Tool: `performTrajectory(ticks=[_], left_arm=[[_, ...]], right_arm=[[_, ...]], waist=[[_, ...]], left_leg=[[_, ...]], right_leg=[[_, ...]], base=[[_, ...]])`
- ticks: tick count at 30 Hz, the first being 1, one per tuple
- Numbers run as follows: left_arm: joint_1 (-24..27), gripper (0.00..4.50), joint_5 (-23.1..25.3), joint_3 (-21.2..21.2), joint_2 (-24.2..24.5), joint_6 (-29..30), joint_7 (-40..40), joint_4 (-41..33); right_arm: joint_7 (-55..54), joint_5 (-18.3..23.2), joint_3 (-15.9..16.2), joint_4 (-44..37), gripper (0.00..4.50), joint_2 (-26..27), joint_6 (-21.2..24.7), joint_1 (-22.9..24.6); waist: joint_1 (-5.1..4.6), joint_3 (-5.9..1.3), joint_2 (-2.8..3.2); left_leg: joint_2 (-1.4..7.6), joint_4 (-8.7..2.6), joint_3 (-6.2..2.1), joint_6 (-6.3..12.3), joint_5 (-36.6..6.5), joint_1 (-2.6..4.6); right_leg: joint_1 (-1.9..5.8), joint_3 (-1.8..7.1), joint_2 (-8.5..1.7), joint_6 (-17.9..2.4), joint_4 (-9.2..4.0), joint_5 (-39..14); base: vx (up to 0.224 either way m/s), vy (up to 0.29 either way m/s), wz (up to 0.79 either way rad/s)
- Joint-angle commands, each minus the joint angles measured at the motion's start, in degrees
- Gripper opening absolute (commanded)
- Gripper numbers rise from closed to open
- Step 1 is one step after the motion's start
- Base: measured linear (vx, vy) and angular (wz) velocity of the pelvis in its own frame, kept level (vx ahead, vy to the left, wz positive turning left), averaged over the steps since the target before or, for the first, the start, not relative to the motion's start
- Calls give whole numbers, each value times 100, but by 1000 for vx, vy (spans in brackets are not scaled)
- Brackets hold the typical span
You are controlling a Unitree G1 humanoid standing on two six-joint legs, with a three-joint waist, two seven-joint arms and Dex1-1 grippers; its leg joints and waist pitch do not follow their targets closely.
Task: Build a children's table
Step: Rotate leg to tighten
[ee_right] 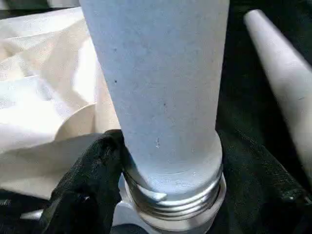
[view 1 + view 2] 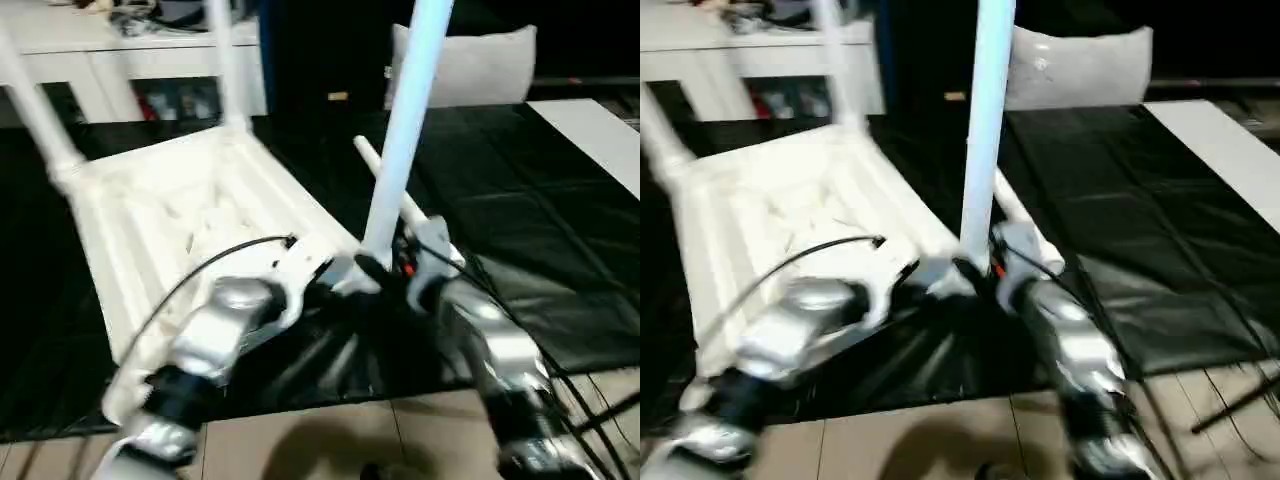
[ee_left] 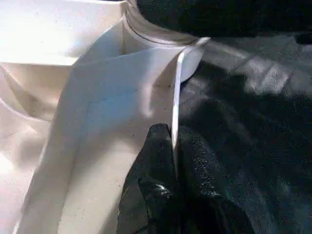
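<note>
Leg meets corner socket
Right hand [image 2: 385, 272] grasps upright leg [image 2: 405, 130] at the threaded end; left hand [image 3: 173, 161] pinches the table top [image 2: 190, 215] rim; spare leg [image 1: 287, 83] lies beside.

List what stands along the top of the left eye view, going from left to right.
Tilted far-left table leg → second fitted leg → upright leg held by the right gripper → grey-white cushion.

The inverted table top [image 2: 190, 215] lies on a black mat [image 2: 520, 230]. The right gripper [image 2: 385, 275] holds one leg [image 2: 405, 120] upright at the near corner; a loose leg [image 2: 400, 195] lies behind it.
</note>
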Motion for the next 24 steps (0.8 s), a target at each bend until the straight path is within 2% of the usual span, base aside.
performTrajectory(ticks=[1, 2, 3, 4, 5, 8, 10, 11, 13, 14, 16, 17, 20, 22, 24], left_arm=[[-509, 0, -54, 146, -229, -316, 399, -259], [-510, 0, 11, 98, -138, -379, 389, -246], [-510, 0, 11, 97, -137, -379, 389, -245], [-493, 0, 44, 83, -76, -422, 351, -251], [-455, 0, 77, 56, 36, -472, 226, -260], [-370, 0, 67, 13, 219, -473, 61, -269], [-261, 0, 8, -21, 460, -587, -209, -252], [-257, 0, 6, -23, 468, -594, -219, -251], [-170, 0, -37, -81, 676, -785, -509, -211], [-137, 0, -54, -111, 764, -885, -635, -188], [-84, 0, -97, -181, 926, -1105, -907, -147], [-45, 0, -118, -247, 1099, -1286, -1156, -91], [-27, 0, -166, -354, 1354, -1501, -1553, 11], [-21, 0, -163, -436, 1501, -1700, -1824, 69], [23, 0, -212, -594, 1777, -2061, -2404, 98]], right_arm=[[479, 329, 594, 181, 268, 542, 193, 168], [420, 319, 466, 178, 324, 506, 110, 200], [419, 318, 465, 178, 338, 506, 108, 200], [393, 298, 411, 156, 338, 455, 49, 235], [398, 330, 296, 97, 341, 366, -31, 297], [597, 419, 173, -102, 380, 185, -192, 425], [924, 452, 142, -402, 391, -148, -369, 598], [933, 453, 141, -411, 391, -159, -373, 604], [1220, 503, 94, -625, 424, -441, -476, 703], [1341, 527, 76, -701, 424, -563, -535, 735], [1536, 564, 49, -812, 434, -774, -634, 770], [1932, 639, 104, -967, 442, -1047, -661, 806], [2460, 618, 231, -1087, 442, -1466, -745, 802], [2678, 625, 267, -1076, 442, -1625, -768, 750], [3115, 625, 363, -1002, 442, -1891, -830, 628]], waist=[[20, -362, -12], [31, -381, -15], [42, -388, 8], [65, -398, 1], [67, -406, 20], [80, -423, 16], [98, -450, 50], [105, -451, 27], [131, -476, 23], [154, -489, 23], [208, -471, 39], [225, -457, 42], [321, -413, 42], [362, -412, 48], [395, -435, 53]], left_leg=[[-7, -445, -6, 399, -2211, -25], [-5, -440, 10, 434, -2063, -25], [2, -444, 14, 450, -1976, -35], [19, -442, 33, 501, -1757, -59], [18, -440, 32, 505, -1688, -73], [22, -427, 52, 572, -1485, -90], [25, -414, 44, 606, -1310, -105], [21, -406, 59, 639, -1245, -110], [24, -391, 59, 685, -976, -131], [22, -373, 62, 730, -820, -136], [31, -369, 86, 777, -862, -108], [30, -377, 84, 776, -935, -101], [39, -398, 101, 670, -1298, -48], [51, -410, 96, 559, -1462, -12], [63, -418, 77, 530, -1489, -23]], right_leg=[[292, 109, -226, -574, -466, -2832], [300, 145, -229, -696, -430, -2616], [307, 162, -233, -758, -405, -2480], [316, 188, -230, -899, -369, -2191], [330, 193, -233, -927, -347, -2111], [348, 205, -229, -1025, -323, -1909], [374, 208, -237, -1077, -295, -1719], [378, 214, -228, -1078, -311, -1655], [398, 232, -231, -1196, -244, -1339], [393, 236, -227, -1246, -214, -1182], [355, 246, -215, -1263, -214, -1246], [351, 240, -215, -1248, -229, -1359], [310, 237, -206, -1047, -295, -2009], [283, 246, -208, -997, -310, -2210], [302, 255, -214, -1009, -280, -2105]], base=[[0, 0, 0], [0, 0, 0], [0, 0, 0], [0, 0, 0], [0, 0, 0], [0, 0, 0], [0, 0, 0], [0, 0, 0], [0, 0, 0], [0, 0, 0], [0, 0, 0], [0, 0, 0], [0, 0, 0], [0, 0, 0], [0, 0, 0]])
